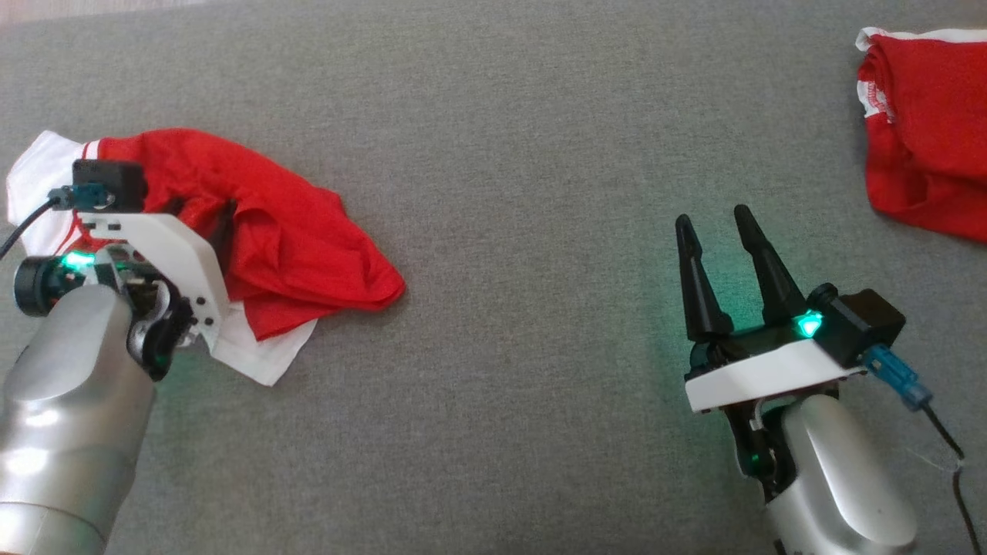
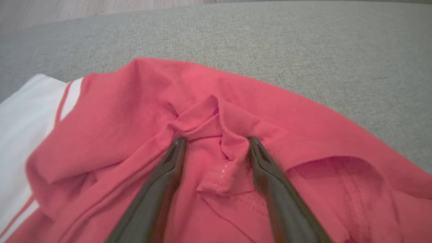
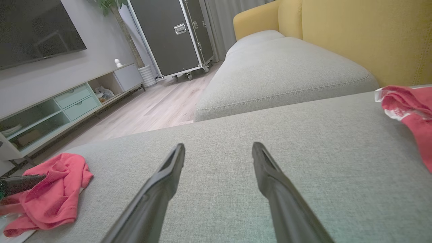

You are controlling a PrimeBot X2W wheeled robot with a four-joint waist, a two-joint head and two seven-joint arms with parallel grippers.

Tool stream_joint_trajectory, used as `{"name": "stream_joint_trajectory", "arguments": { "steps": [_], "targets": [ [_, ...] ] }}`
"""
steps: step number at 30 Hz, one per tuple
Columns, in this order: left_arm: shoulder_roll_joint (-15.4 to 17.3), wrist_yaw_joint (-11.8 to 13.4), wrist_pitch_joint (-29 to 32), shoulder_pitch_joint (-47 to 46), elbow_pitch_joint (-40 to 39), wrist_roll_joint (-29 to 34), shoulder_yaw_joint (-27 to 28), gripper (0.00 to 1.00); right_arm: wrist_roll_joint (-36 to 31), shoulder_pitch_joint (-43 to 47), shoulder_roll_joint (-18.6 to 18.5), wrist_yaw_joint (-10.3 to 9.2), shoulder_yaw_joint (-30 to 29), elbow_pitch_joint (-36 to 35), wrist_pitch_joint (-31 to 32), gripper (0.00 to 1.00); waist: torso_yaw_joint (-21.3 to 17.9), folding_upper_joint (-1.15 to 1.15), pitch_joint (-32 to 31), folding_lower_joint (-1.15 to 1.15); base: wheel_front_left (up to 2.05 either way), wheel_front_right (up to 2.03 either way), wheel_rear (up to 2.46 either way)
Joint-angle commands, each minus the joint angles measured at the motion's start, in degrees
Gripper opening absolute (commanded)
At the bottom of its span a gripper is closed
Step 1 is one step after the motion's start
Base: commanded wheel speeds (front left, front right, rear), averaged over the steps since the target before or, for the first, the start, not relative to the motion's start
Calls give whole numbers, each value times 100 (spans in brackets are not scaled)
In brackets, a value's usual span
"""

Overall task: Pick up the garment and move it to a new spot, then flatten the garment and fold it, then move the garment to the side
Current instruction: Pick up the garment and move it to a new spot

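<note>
The head camera looked steeply down on the grey sofa cushion (image 1: 493, 154). The left wrist camera sat close above the red garment (image 2: 135, 101). The right wrist camera looked low across the cushion toward the room; all three shared that garment.

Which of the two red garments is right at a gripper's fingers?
The crumpled red-and-white garment on the robot's left: the left gripper has its open fingers astride a raised fold of it. The other red garment lies far right, apart from both grippers.
</note>
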Motion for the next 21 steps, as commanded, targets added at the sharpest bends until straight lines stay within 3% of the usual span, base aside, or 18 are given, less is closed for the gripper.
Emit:
{"name": "stream_joint_trajectory", "arguments": {
  "steps": [1, 2, 3, 5, 13, 21],
  "targets": [
    [193, 9, 49, -224, -55, -114, 74, 29, -39, -193, 4, -5, 96, -217, -62, 100, -14, 0, -7, 0, 0, 0, 0],
    [193, 9, 49, -224, -55, -114, 74, 29, -39, -193, 4, -5, 96, -217, -62, 100, -14, 0, -7, 0, 0, 0, 0],
    [174, 9, 54, -217, -47, -203, 49, 0, -37, -190, 4, -5, 94, -212, -62, 100, -20, 0, -22, 0, 0, 0, 0],
    [163, 9, 32, -189, -58, -396, 19, 0, -30, -179, 4, -5, 103, -191, -62, 100, -39, 0, -72, 0, 0, 0, 0],
    [52, 9, -1010, -31, -1004, -1219, 29, 0, 108, -82, 4, -5, 111, -113, -62, 100, -206, 0, -519, 0, 0, 0, 0],
    [-204, 31, -1652, -44, -2210, -1429, 33, 0, 236, -34, 4, -5, 226, -80, -62, 100, -430, 0, -770, 0, 0, 0, 0]
  ]
}}
